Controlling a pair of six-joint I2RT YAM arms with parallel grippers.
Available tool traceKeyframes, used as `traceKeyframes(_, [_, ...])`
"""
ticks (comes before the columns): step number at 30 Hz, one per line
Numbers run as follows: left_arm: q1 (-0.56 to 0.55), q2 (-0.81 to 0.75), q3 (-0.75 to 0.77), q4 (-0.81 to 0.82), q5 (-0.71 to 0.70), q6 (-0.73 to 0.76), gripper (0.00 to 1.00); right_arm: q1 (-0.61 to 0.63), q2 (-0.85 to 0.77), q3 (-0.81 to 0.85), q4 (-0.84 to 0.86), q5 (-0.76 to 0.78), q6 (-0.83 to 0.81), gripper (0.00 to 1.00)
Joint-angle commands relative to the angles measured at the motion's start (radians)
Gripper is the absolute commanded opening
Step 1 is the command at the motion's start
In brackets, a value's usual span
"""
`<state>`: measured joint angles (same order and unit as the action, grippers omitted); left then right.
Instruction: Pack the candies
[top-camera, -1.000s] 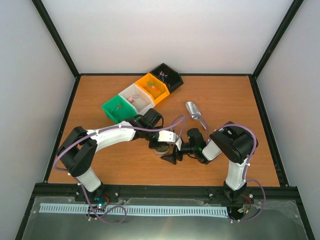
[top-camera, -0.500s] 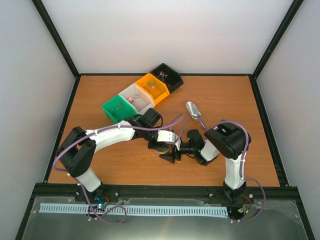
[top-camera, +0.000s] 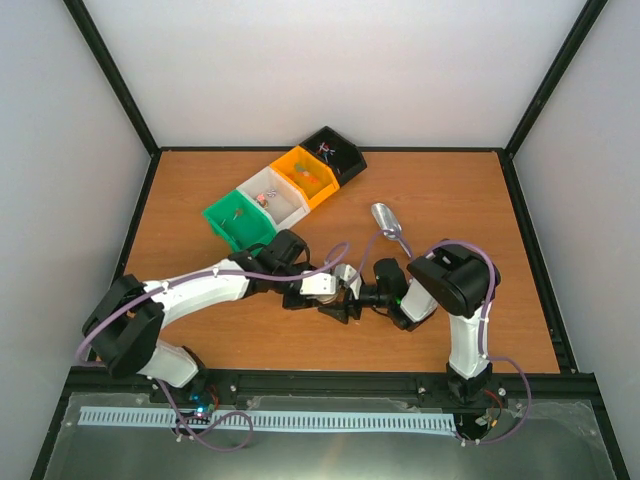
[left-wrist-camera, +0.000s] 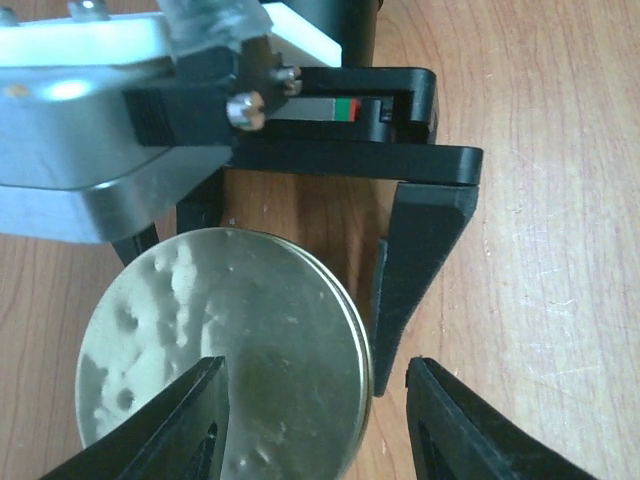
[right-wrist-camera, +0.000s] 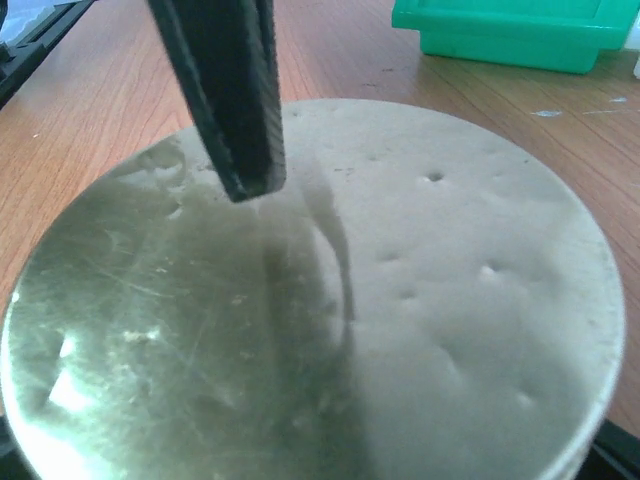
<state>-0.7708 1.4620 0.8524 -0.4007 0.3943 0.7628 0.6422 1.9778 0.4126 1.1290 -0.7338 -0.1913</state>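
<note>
A round gold lid (left-wrist-camera: 220, 350) lies on the wooden table between both grippers and fills the right wrist view (right-wrist-camera: 330, 300). My left gripper (left-wrist-camera: 315, 415) is open: one fingertip (left-wrist-camera: 195, 420) hangs over the lid's face, the other stands off its rim. My right gripper (top-camera: 345, 303) is closed on the lid and holds it by its sides, with one black finger (left-wrist-camera: 420, 270) close beside the rim. A few candies (top-camera: 262, 199) lie in the white bin (top-camera: 285, 207), and others (top-camera: 325, 150) lie in the black bin (top-camera: 345, 160). In the top view the lid is partly hidden by the grippers.
A green bin (top-camera: 225, 225) and an orange bin (top-camera: 312, 188) complete the diagonal row of bins at the back. The green bin's wall (right-wrist-camera: 500, 30) stands just beyond the lid. A shiny metal scoop (top-camera: 388, 222) lies right of the bins.
The left gripper's jaws have opened wider and its arm has swung lower and to the left. The right gripper's jaws have narrowed slightly around the lid.
</note>
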Motion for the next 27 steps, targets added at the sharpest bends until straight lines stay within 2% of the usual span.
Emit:
traceKeyframes(1, [-0.021, -0.044, -0.043, 0.125, -0.019, -0.037, 0.51, 0.006, 0.024, 0.005, 0.03, 0.03, 0.017, 0.85])
traceKeyframes(6, [-0.047, 0.006, -0.033, 0.151, -0.036, -0.051, 0.47, 0.013, 0.029, 0.009, 0.03, 0.052, 0.023, 0.84])
traceKeyframes(11, [-0.049, 0.064, -0.004, 0.159, -0.086, -0.08, 0.36, 0.023, 0.028, 0.002, 0.034, 0.051, 0.011, 0.81])
traceKeyframes(15, [-0.03, 0.058, -0.025, 0.13, -0.104, -0.056, 0.27, 0.025, 0.027, 0.002, 0.032, 0.047, 0.01, 0.75])
traceKeyframes(27, [0.015, 0.022, -0.094, 0.015, -0.138, 0.103, 0.24, 0.025, 0.008, -0.008, 0.014, 0.031, 0.014, 0.56])
